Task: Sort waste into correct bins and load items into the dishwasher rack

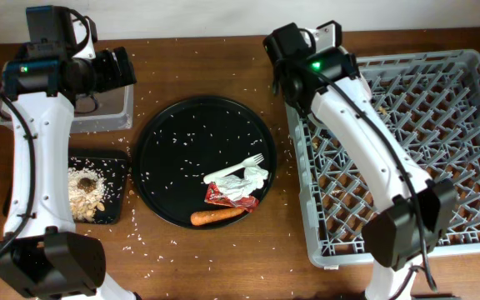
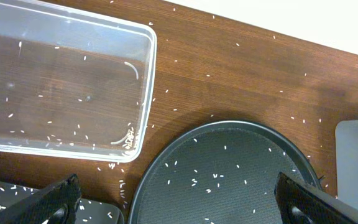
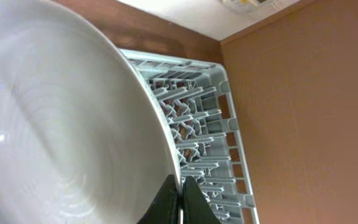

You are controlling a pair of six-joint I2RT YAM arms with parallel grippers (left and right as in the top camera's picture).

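Note:
My right gripper (image 3: 180, 186) is shut on the rim of the pale grey-green plate (image 3: 61, 124), held on edge over the grey dishwasher rack (image 3: 194, 118). From overhead, that gripper (image 1: 286, 50) is by the rack's (image 1: 407, 142) far left corner and the plate is hidden under the arm. My left gripper (image 2: 178, 190) is open and empty, above the gap between the clear tub (image 2: 55, 81) and the round black tray (image 2: 229, 174). The white fork (image 1: 238, 168), crumpled napkin (image 1: 244, 185), red wrapper (image 1: 222, 197) and carrot (image 1: 217, 217) lie on that tray. Oat scraps (image 1: 84, 190) lie in the shallow black tray (image 1: 117, 171). The bowl and cup are out of view.
Rice grains are scattered over the round black tray (image 1: 182, 133), the wooden table and inside the clear tub (image 1: 107, 112). The left arm (image 1: 32, 158) runs along the table's left side, and the right arm (image 1: 373, 158) lies across the rack.

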